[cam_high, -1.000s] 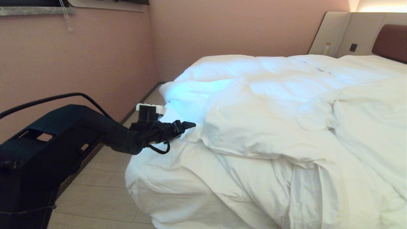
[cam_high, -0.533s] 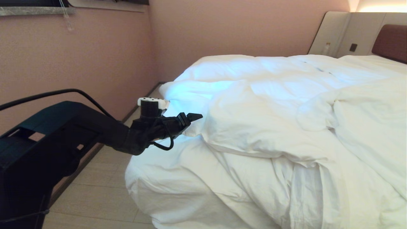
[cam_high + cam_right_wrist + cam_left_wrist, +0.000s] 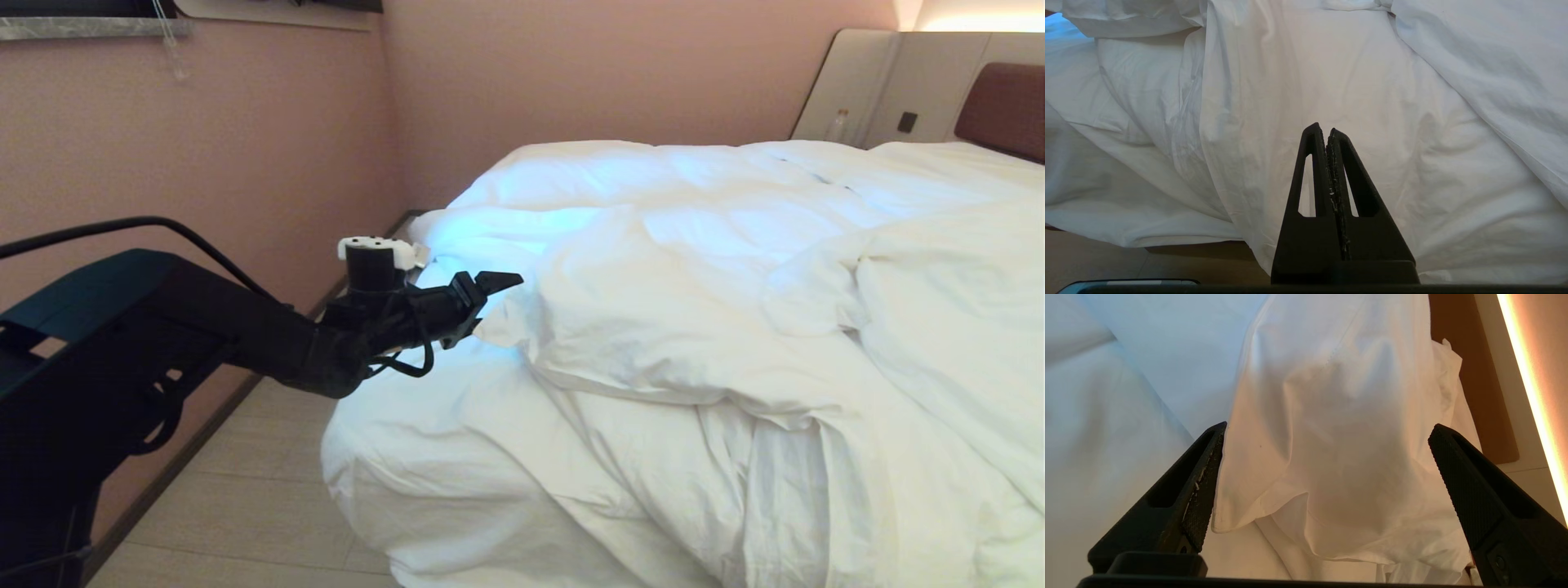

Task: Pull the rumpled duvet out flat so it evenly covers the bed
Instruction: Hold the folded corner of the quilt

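duvet [image 3: 1331, 416] fold between spread left gripper [image 3: 1327, 433] fingers [image 3: 1202, 477]

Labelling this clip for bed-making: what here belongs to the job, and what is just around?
Job:
- duvet, rumpled
- bed
- left tool, open beside a duvet fold

Just around:
- bottle by the headboard
- wall socket
- right tool, shut, idle

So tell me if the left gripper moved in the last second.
Yes. The left gripper has risen and edged toward the folded duvet corner.
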Controlling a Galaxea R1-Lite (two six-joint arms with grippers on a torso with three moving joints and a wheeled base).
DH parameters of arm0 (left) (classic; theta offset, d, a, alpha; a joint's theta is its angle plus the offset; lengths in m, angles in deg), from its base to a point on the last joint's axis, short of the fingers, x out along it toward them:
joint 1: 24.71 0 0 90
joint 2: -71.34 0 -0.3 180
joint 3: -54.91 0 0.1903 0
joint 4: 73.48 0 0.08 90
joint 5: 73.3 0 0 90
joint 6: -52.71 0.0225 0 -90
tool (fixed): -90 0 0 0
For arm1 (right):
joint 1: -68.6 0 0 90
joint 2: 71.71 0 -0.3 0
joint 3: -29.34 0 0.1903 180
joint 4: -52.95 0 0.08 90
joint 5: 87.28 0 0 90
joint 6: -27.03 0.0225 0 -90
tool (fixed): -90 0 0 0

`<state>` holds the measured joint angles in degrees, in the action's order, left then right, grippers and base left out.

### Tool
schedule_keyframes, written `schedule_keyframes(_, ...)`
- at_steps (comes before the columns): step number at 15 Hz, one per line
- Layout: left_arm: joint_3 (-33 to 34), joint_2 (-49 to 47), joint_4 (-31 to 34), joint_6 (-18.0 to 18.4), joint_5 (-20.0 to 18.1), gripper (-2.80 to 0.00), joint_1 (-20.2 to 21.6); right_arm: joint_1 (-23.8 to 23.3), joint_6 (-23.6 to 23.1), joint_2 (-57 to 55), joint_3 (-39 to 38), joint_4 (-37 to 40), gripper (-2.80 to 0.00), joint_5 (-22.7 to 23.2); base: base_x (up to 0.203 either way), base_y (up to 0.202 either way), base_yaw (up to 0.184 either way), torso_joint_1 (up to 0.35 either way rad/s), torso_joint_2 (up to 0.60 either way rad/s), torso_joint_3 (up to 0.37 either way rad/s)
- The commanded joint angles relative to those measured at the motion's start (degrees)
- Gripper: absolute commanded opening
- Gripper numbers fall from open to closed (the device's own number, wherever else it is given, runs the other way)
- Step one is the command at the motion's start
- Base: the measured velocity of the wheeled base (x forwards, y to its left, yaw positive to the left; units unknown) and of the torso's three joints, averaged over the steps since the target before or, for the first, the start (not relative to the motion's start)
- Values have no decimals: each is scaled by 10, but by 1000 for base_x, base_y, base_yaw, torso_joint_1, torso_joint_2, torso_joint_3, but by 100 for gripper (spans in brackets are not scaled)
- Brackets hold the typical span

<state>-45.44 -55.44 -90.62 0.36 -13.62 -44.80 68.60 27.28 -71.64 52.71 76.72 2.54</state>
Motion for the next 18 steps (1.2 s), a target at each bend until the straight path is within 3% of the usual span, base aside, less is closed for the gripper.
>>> schedule_keyframes(1,-1,-7,-1,-1,-1,0,-1,0,0,-1,0,-1,-280,0,0,0,0,0,0,0)
schedule_keyframes(5,-6,-55,8,25,5,0,-3,0,0,-1,0,-1,-280,0,0,0,0,0,0,0)
schedule_keyframes(18,-19,-48,3,16,5,0,-21,0,1,-1,0,-1,-280,0,0,0,0,0,0,0)
